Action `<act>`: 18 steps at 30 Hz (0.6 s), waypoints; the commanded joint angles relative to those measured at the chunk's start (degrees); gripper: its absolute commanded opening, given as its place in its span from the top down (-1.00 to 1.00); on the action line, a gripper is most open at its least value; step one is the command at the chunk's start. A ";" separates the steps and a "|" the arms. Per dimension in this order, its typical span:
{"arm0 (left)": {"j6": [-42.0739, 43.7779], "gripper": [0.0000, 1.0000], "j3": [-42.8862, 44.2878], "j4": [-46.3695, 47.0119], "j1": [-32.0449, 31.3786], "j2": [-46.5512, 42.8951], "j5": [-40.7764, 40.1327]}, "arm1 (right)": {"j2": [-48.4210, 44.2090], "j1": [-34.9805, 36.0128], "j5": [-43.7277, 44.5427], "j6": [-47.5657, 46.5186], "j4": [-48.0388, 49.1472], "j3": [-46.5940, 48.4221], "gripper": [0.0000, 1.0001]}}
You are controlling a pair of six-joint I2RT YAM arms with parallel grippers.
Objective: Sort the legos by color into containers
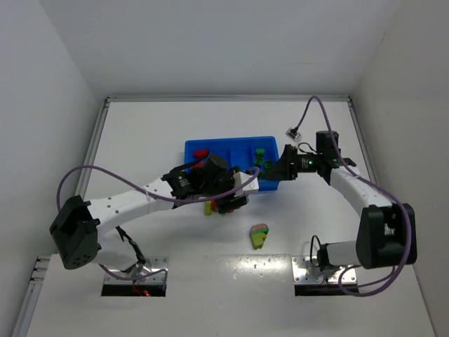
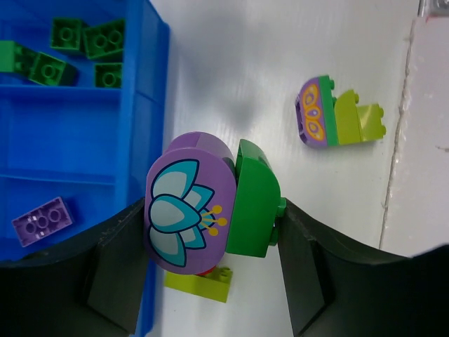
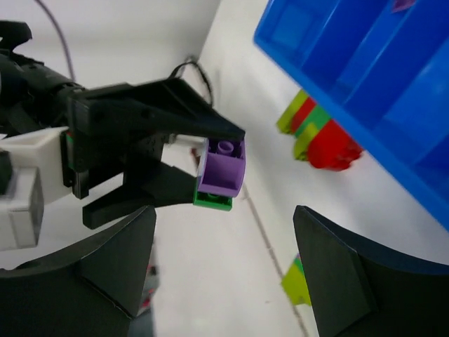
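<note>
My left gripper [image 1: 235,196] [image 2: 214,210] is shut on a cluster of a purple flower-printed brick [image 2: 184,207] joined to a green brick [image 2: 254,200], held above the table just in front of the blue tray [image 2: 84,133] [image 1: 231,149]. The right wrist view shows that cluster [image 3: 221,175] in the left gripper's jaws. My right gripper [image 1: 270,170] [image 3: 224,214] is open and empty, facing it from close by. Green bricks [image 2: 70,49] lie in one tray compartment and a purple brick [image 2: 42,221] in another. A red brick [image 1: 201,153] lies at the tray's left end.
A purple, green and yellow-green cluster [image 2: 337,116] [image 1: 259,235] lies on the white table in front of the tray. A yellow-green brick [image 2: 200,284] lies under the held cluster. A red, green and yellow-green pile [image 3: 319,133] sits beside the tray's near wall.
</note>
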 commanded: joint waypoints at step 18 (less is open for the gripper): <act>-0.90 0.03 7.45 -3.67 0.13 -0.30 1.66 | 15.70 11.27 -6.88 -9.68 -11.08 12.96 -0.59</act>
